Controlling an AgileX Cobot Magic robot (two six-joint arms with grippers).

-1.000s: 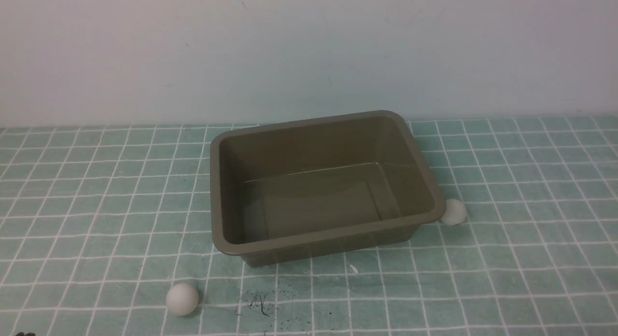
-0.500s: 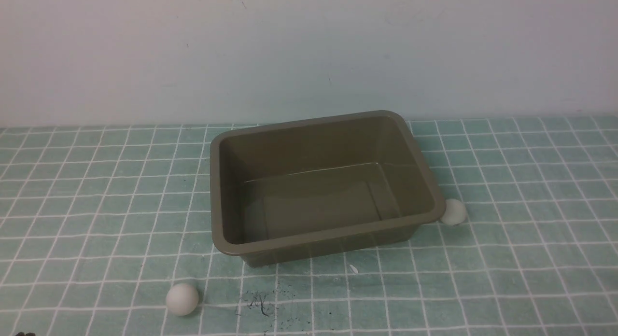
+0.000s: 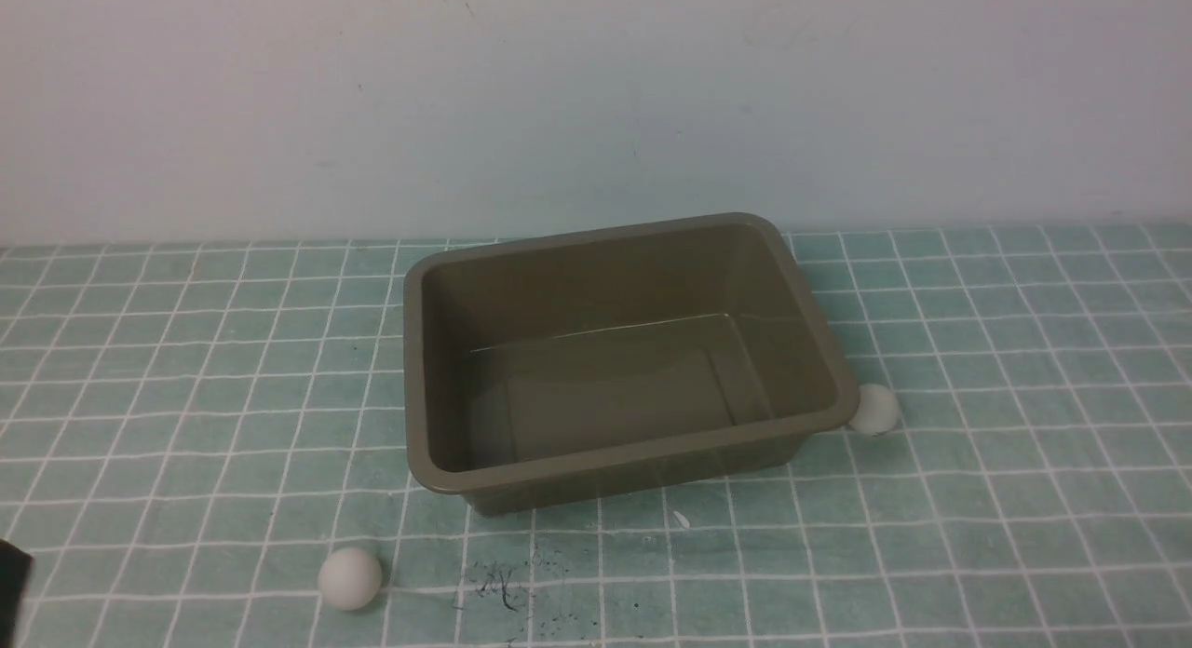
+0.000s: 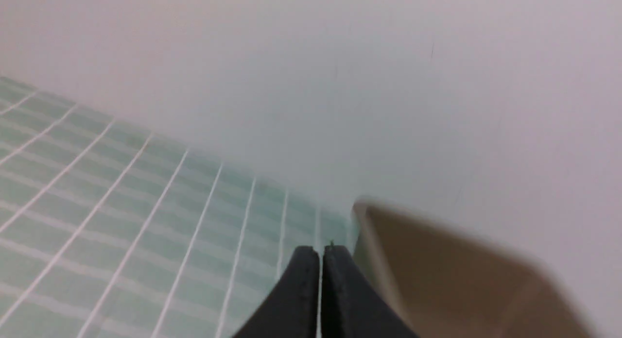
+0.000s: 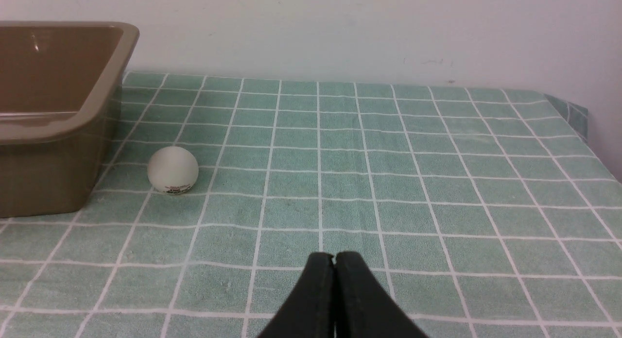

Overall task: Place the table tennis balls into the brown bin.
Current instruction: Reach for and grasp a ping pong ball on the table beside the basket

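Black left gripper [image 4: 319, 251] closed, pointing beside brown bin [image 3: 605, 276]; right gripper [image 5: 334, 256] closed, table tennis ball [image 5: 172, 169] ahead.

The brown bin [image 3: 411, 378] is a shiny olive-brown tub with round corners, a rolled rim and sloping sides. It sits upright, turned a little, and it is empty. One white table tennis ball [image 3: 350, 578] lies out in front of the bin's near left corner — close, but not touching. The other ball [image 3: 875, 409] rests just beside the bin's near right corner — it has small dark print low on its side.
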